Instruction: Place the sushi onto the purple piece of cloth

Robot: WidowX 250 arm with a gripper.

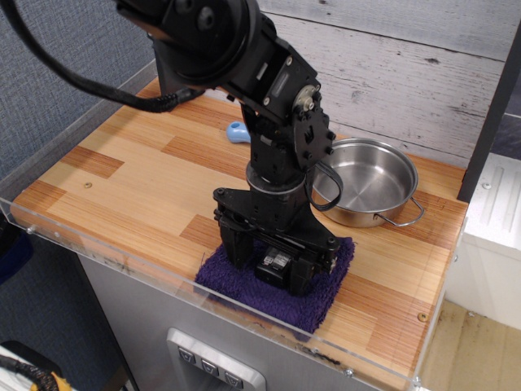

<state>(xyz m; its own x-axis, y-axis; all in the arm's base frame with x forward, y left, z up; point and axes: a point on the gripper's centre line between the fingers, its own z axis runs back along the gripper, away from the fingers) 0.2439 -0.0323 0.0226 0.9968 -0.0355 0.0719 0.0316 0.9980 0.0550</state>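
While black robot gripper (274, 265) sits low on fuzzy dark purple cloth (326, 292), small black sushi piece (274, 264) shows between fingers, on or just above cloth. Jaws: can't tell if pinching. Drop-off step. Next, you let go, lift straight up.

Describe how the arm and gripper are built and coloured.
The arm is all matte black, made of chunky blocky segments with round silver screw joints. A thick black cable loops off its left side, and another curls beside the wrist. The gripper is black too, with a wide bracket above it.
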